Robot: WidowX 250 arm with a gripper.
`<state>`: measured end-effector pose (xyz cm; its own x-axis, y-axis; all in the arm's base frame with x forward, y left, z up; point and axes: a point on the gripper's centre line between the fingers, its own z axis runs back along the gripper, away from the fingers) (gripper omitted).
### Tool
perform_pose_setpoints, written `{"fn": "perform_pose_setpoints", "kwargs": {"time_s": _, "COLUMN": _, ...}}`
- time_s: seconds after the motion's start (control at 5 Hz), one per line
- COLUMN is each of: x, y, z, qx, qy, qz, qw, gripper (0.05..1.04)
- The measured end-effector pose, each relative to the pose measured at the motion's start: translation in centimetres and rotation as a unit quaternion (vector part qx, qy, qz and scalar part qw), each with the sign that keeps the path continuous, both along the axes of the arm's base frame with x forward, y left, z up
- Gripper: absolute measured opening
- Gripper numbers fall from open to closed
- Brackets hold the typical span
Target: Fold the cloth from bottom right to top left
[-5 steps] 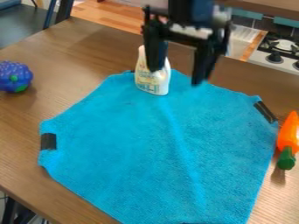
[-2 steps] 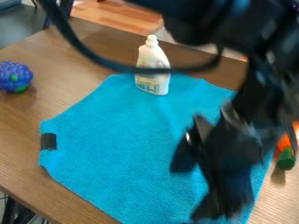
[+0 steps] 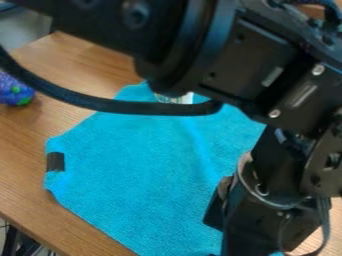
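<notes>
Illumination is bright and diffuse across the cloth (image 3: 147, 170). Pale sheen: tabletop (image 3: 73, 65), eleven o'clock. Small specular highlights: black arm (image 3: 267, 55), two o'clock. Soft shadow: beside the blue-purple toy (image 3: 10, 97), ten o'clock. Source position: indeterminable.

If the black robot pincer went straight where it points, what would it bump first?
Probably the fuzzy blue cloth, because the black pincer points down at it; I can't tell how close it is.

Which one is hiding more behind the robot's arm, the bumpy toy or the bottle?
The bottle: only a whitish bit peeks out below the arm. The bumpy toy shows much more, at the view's left edge.
</notes>
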<state>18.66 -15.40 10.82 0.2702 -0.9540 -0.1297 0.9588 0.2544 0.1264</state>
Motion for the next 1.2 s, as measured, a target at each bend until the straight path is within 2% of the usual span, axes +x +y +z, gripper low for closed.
{"fn": "perform_pose_setpoints", "kwargs": {"time_s": 0.2, "x": 0.5, "y": -0.1, "z": -1.2, "qx": 0.013, "qy": -0.005, "qz": -0.012, "qw": 0.9998, "gripper": 1.001}}
{"fn": "perform_pose_setpoints", "kwargs": {"time_s": 0.4, "x": 0.8, "y": -0.3, "z": -1.9, "qx": 0.012, "qy": -0.008, "qz": -0.007, "qw": 0.9999, "gripper": 1.001}}
{"fn": "perform_pose_setpoints", "kwargs": {"time_s": 0.6, "x": 0.8, "y": -1.1, "z": -2.6, "qx": -0.003, "qy": -0.009, "qz": -0.001, "qw": 1.0000, "gripper": 0.953}}
{"fn": "perform_pose_setpoints", "kwargs": {"time_s": 1.0, "x": 1.0, "y": -1.1, "z": -3.3, "qx": -0.026, "qy": -0.022, "qz": 0.030, "qw": 0.9990, "gripper": 0.388}}
{"fn": "perform_pose_setpoints", "kwargs": {"time_s": 1.2, "x": 1.0, "y": -0.8, "z": -3.3, "qx": -0.026, "qy": -0.026, "qz": 0.044, "qw": 0.9983, "gripper": 0.173}}
